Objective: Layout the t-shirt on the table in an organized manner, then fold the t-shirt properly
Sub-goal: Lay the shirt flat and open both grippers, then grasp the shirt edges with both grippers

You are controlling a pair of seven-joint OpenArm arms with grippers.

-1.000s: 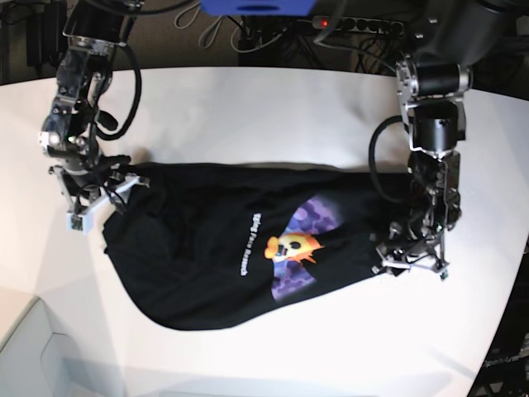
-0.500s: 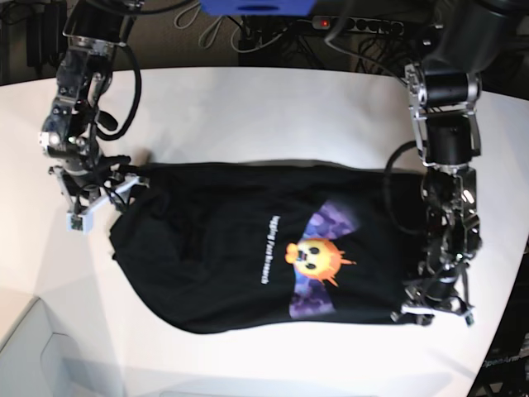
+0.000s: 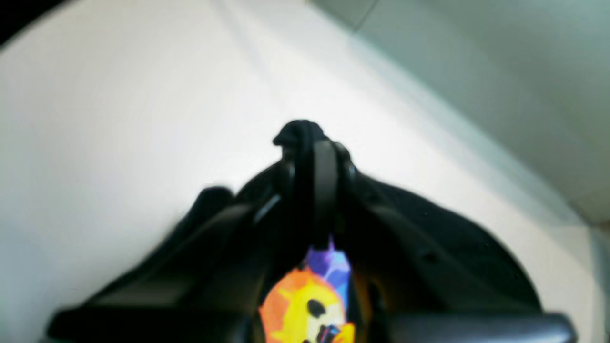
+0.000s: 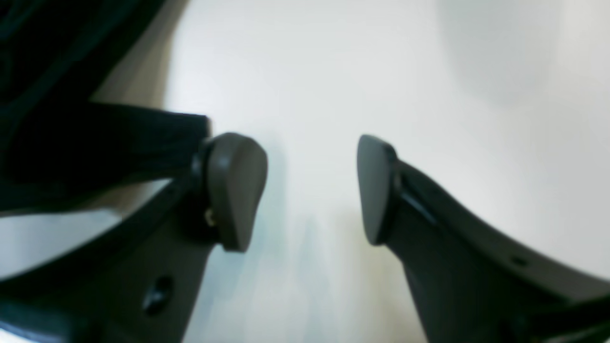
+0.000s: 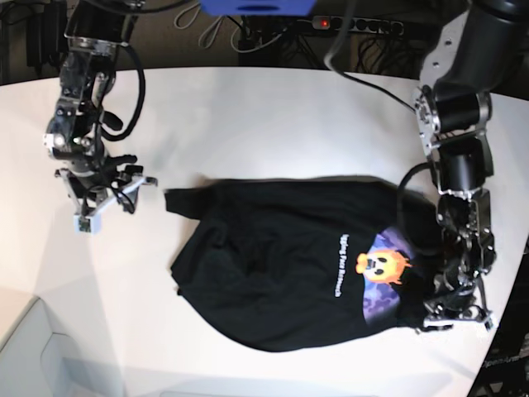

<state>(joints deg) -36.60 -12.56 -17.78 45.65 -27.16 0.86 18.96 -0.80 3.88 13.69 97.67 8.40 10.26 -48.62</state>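
The black t-shirt [image 5: 289, 265] lies rumpled on the white table [image 5: 273, 116], print up, toward the right and near side. The left gripper [image 5: 453, 313] pinches a fold of its cloth at the shirt's right edge. The right gripper [image 4: 312, 190], its jaws spread, hovers over bare table just left of the shirt, holding nothing.

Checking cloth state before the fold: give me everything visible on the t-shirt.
The t-shirt is black cloth, rumpled and not spread flat, lying on the white table. White lettering and an orange-and-purple graphic face up near the left tool, which is pinching a bunched edge. One sleeve points toward the open right tool, which is clear of the shirt.
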